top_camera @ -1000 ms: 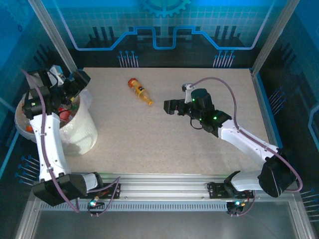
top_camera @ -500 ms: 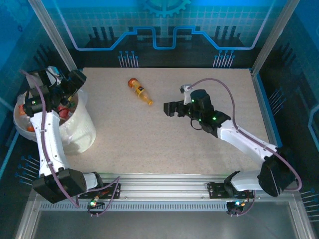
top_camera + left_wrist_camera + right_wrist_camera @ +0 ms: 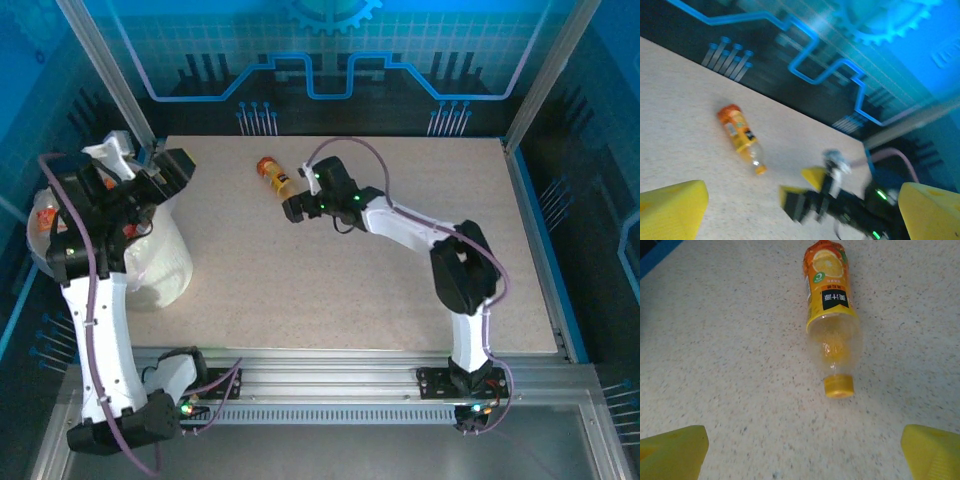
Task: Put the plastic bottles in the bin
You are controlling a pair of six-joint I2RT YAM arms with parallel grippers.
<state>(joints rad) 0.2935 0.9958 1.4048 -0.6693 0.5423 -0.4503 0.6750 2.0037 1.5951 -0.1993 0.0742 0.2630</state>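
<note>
One bottle (image 3: 831, 315) lies flat on the bench (image 3: 340, 290), toward the far side. It has a bright orange label with a picture of an orange slice, a see-through neck and a yellow cap (image 3: 839, 387). The cap points at your right pincer (image 3: 805, 450). That pincer is spread wide and holds nothing. The bottle lies just in front of it, in line with the gap between its yellow pads (image 3: 672, 450).

The bin (image 3: 165, 272) stands at the left edge of the bench. It is round and creamy white, with a thin crinkly bag (image 3: 170, 205) over its rim. Your left pincer (image 3: 172, 170) hangs by the bin's far rim, also wide open and empty.

The bench is flat, pale and speckled like stone. Most of it is bare, so you have lots of room in the middle and on the right. Metal posts (image 3: 110, 75) and blue walls (image 3: 330, 50) stand round its sides.
</note>
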